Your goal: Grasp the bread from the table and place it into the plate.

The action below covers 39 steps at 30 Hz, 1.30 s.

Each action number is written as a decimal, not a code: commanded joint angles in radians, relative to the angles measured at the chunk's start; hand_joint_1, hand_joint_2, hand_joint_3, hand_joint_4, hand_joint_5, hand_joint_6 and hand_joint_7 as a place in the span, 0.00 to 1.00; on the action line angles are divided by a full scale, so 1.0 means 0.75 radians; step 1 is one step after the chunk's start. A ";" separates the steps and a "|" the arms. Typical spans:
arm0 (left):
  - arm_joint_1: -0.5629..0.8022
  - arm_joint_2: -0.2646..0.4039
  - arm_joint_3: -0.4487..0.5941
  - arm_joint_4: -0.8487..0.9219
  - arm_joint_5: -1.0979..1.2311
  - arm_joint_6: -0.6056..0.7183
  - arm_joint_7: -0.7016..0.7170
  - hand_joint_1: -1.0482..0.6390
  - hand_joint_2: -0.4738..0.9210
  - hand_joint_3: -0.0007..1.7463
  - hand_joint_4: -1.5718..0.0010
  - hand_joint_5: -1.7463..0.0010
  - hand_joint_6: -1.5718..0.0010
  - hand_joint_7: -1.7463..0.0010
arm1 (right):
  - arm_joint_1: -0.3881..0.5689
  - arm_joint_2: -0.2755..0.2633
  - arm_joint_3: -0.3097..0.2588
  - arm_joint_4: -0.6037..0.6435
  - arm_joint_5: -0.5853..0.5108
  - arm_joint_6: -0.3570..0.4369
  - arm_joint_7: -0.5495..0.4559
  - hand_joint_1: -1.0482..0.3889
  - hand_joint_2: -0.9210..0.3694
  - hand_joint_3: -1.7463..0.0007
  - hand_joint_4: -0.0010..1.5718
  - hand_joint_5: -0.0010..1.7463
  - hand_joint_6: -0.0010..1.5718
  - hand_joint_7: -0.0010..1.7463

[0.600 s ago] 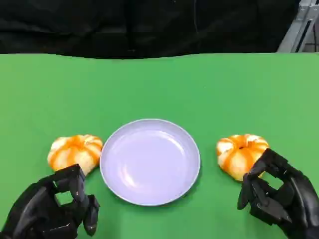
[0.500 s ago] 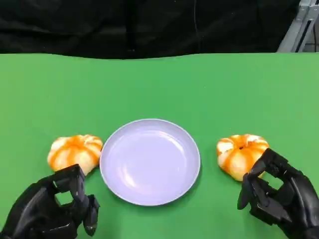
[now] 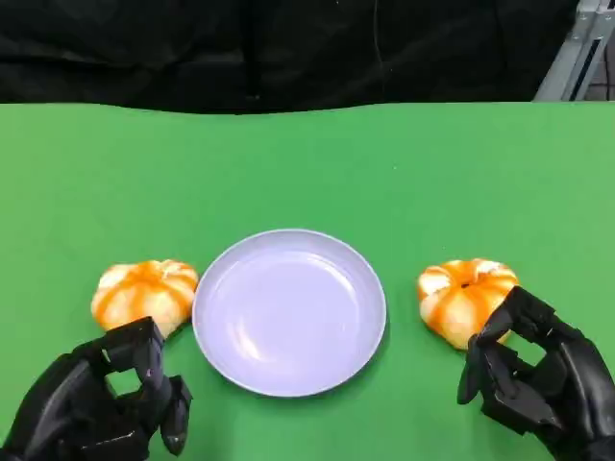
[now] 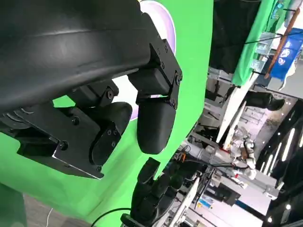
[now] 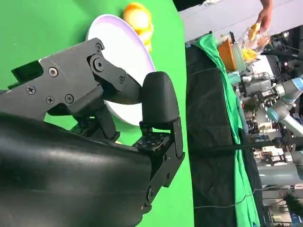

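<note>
Left hand: I saw my left hand (image 3: 101,403) low at the near left edge of the green table (image 3: 307,163), fingers curled partway in with gaps between them, nothing in its grasp; in the left wrist view its fingers (image 4: 154,125) hung over the green with nothing between them
Left bread: the orange-and-white bun on the left (image 3: 144,295) lay on the table just beyond my left hand, close beside the plate's left rim; whether the hand touched it I could not tell
Plate: the pale lilac plate (image 3: 289,312) sat in the middle between the two buns, with nothing on it
Right bread: the second bun (image 3: 465,299) lay on the table just right of the plate, a strip of green between them
Right hand: my right hand (image 3: 533,379) sat at the near right edge, fingers bent but apart, holding nothing, its fingertips right at the bun's near side
Right wrist view: I saw the plate (image 5: 128,56) past my fingers (image 5: 158,106), with a bun (image 5: 138,21) beyond its far rim
</note>
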<state>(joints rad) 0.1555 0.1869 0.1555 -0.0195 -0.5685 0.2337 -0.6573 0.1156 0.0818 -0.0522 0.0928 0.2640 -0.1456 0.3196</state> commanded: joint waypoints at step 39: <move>-0.762 0.338 -0.645 1.038 1.806 -0.669 0.980 0.10 1.00 0.11 0.84 0.97 0.75 0.98 | 0.003 -0.010 0.032 -0.019 -0.013 -0.014 -0.032 0.64 0.17 0.45 0.51 1.00 0.39 0.96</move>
<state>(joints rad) -0.3839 0.4419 -0.2973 0.6901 0.7850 -0.2623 0.0557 0.1162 0.0832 -0.0255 0.0891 0.2526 -0.1445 0.2966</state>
